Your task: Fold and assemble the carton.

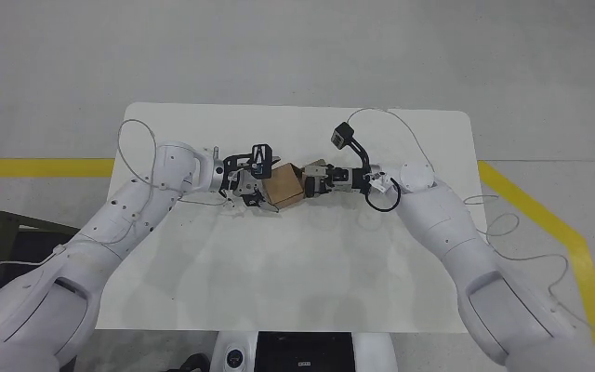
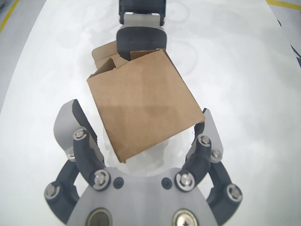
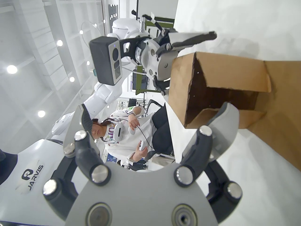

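A brown cardboard carton lies on its side in the middle of the white table, between both arms. In the left wrist view the carton has its closed end between the fingers of my left gripper, which is open; one fingertip touches a corner. My right gripper is open at the carton's open end, with one finger just inside the mouth. Loose flaps stick out there beside the right gripper's pad. In the top view the left gripper and right gripper face each other across the carton.
The white table has bare surface all around the carton. Thin cables loop off both arms over the table's back corners. Yellow floor tape runs beside the table.
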